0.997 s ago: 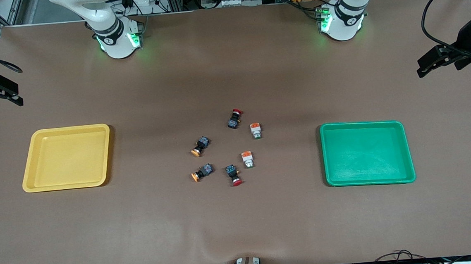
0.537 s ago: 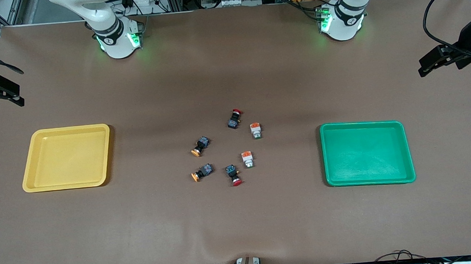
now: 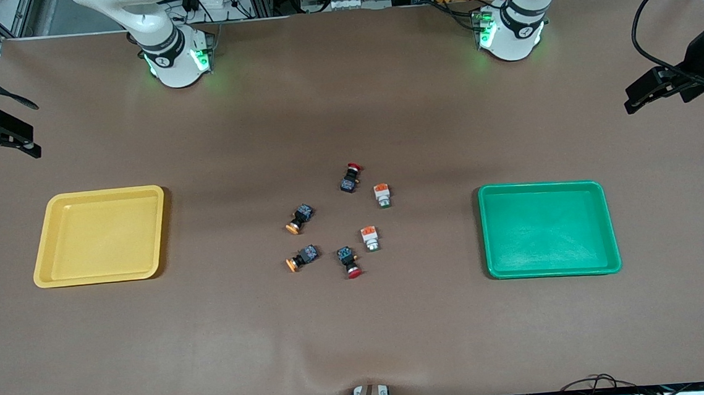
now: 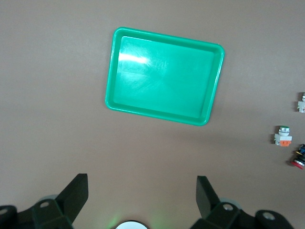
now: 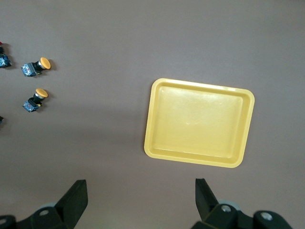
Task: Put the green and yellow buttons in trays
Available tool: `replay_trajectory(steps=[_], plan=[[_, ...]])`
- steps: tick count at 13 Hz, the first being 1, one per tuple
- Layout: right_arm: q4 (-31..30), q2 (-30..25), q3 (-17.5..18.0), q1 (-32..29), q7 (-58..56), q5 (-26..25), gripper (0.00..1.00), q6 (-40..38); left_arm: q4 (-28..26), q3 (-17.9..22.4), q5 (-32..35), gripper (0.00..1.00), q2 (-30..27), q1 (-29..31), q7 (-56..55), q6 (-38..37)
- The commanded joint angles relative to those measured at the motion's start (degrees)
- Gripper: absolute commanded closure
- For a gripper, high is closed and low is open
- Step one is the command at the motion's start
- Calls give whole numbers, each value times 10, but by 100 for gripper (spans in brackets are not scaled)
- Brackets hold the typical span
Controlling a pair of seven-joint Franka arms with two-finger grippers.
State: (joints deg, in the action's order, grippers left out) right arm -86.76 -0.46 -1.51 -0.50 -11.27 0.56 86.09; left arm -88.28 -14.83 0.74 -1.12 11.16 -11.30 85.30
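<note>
Two green buttons (image 3: 381,195) (image 3: 370,238), white-bodied with orange blocks, lie mid-table beside two yellow buttons (image 3: 299,218) (image 3: 301,257) with black bodies. The yellow tray (image 3: 100,235) lies toward the right arm's end and the green tray (image 3: 548,229) toward the left arm's end, both with nothing in them. My right gripper (image 3: 7,158) (image 5: 140,191) hangs high and open over bare table beside the yellow tray (image 5: 199,123). My left gripper (image 3: 658,102) (image 4: 142,191) hangs high and open over bare table beside the green tray (image 4: 164,76). Neither holds anything.
Two black switches with red caps (image 3: 350,178) (image 3: 349,261) lie among the buttons. The brown table cover (image 3: 361,333) has dark cables looping up at its front edge. The arm bases (image 3: 175,58) (image 3: 510,28) stand along the table's back edge.
Both grippers have drifted slightly at the table's ends. Buttons and trays have not moved.
</note>
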Motion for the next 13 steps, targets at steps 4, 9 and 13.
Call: replay_trajectory(steps=[4,9,13], plan=[[-3,-8,2,-9,8,9,0,-11,16,-3,-6,0,9,3,3,-11],[-4,-8,2,-12,9,9,0,-16,17,-3,-7,0,16,-3,3,-8],[-3,-7,3,-9,6,10,0,-13,16,-7,-7,0,19,-6,1,-8]])
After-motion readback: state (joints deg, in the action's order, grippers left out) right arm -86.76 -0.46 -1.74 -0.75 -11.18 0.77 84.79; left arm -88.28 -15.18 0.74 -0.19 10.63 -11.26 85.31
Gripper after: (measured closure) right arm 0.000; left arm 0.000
